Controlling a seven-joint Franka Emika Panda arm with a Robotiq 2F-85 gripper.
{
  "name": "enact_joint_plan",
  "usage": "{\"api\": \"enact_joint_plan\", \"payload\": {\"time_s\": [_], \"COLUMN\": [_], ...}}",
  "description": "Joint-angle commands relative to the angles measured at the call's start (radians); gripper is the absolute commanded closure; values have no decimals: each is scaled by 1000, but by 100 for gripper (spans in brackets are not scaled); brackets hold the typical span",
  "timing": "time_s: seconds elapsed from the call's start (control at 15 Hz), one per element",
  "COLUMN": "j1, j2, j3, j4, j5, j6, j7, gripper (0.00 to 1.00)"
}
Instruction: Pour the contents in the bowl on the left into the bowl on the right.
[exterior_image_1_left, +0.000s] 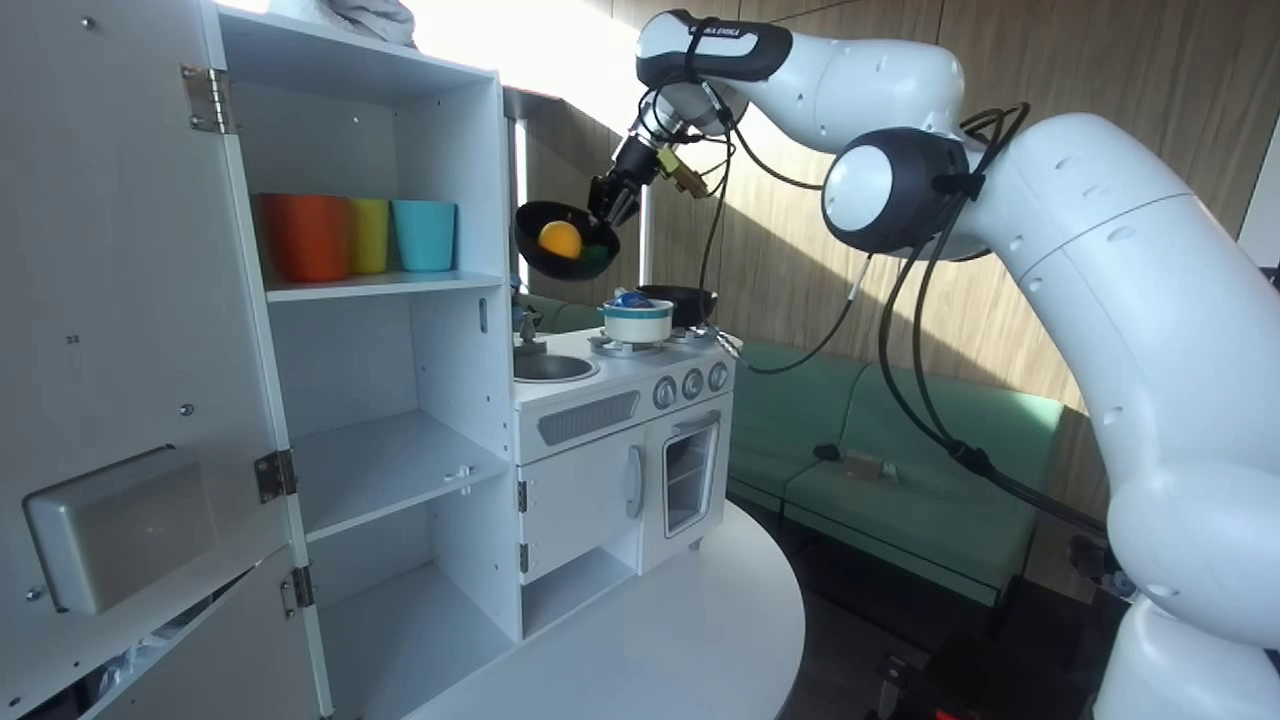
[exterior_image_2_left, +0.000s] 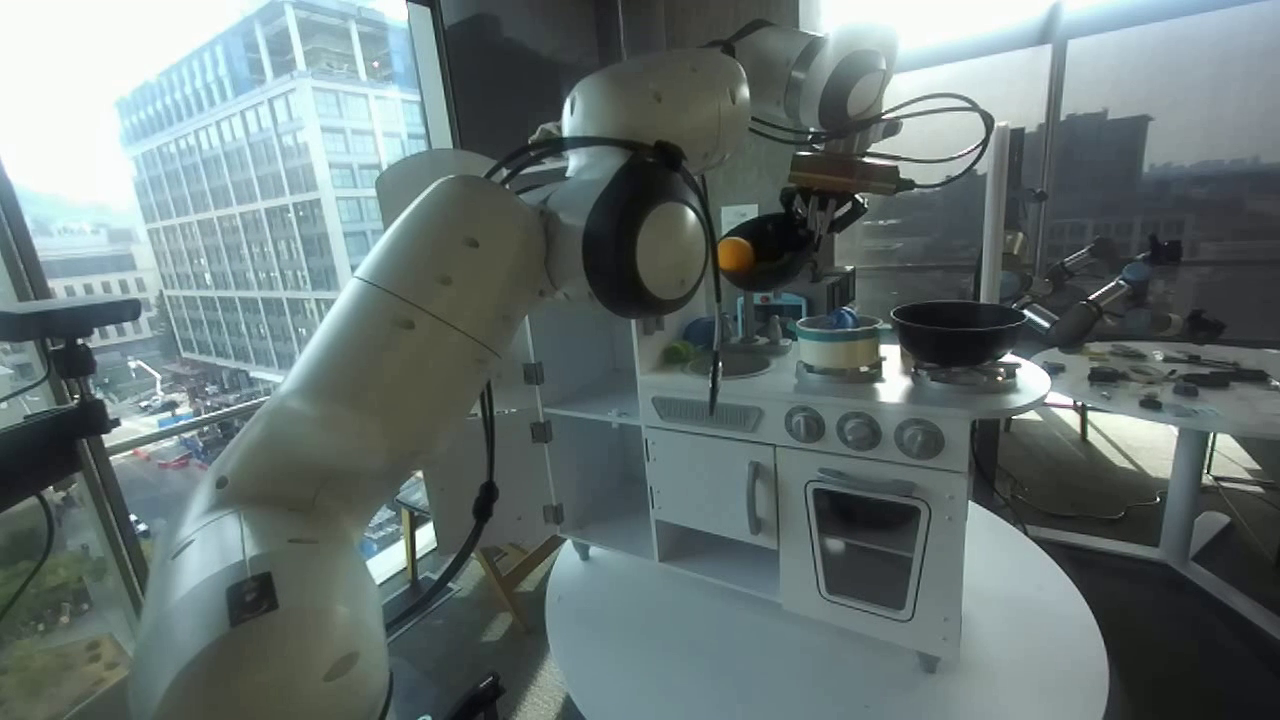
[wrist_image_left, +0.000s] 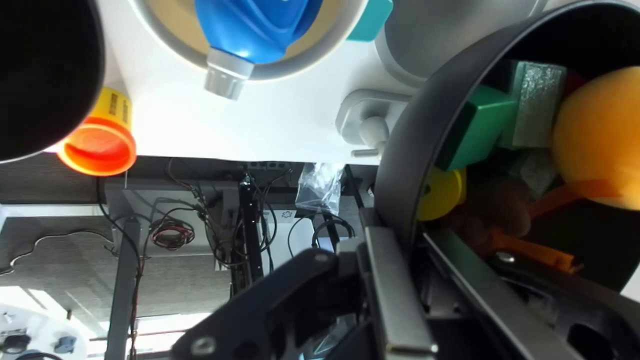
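A black bowl is held in the air, tilted, above the sink side of the toy kitchen; it shows in both exterior views (exterior_image_1_left: 531, 228) (exterior_image_2_left: 778, 238) and the wrist view (wrist_image_left: 435, 100). It holds an orange ball (wrist_image_left: 602, 137), green blocks (wrist_image_left: 482, 127), a yellow piece (wrist_image_left: 440, 195) and darker items partly in shadow. My gripper (wrist_image_left: 400, 235) is shut on the bowl's rim, one finger inside and one outside; it also shows in both exterior views (exterior_image_1_left: 606, 207) (exterior_image_2_left: 818, 225). Another black bowl or pan (exterior_image_2_left: 957, 335) stands upright on the right burner, also in the wrist view (wrist_image_left: 45, 75); its inside looks dark.
A white-and-teal pot (exterior_image_2_left: 838, 347) with a blue object (wrist_image_left: 255, 25) inside stands between the held bowl and the black pan. An orange-yellow container (wrist_image_left: 100, 140) is beside the pan. A faucet knob (wrist_image_left: 374, 131) is near the sink. Cups (exterior_image_1_left: 305, 238) stand on the cabinet shelf.
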Motion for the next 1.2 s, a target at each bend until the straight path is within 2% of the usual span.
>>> {"api": "enact_joint_plan", "payload": {"time_s": [0.0,0.6,1.13], "j1": [-32,-96,-167], "j2": [-28,-116,-195], "j3": [-1,16,-13], "j4": [32,9,-50], "j5": [20,59,69], "j6": [-6,13,62], "j7": [47,67,133], "gripper": [86,87,86]}}
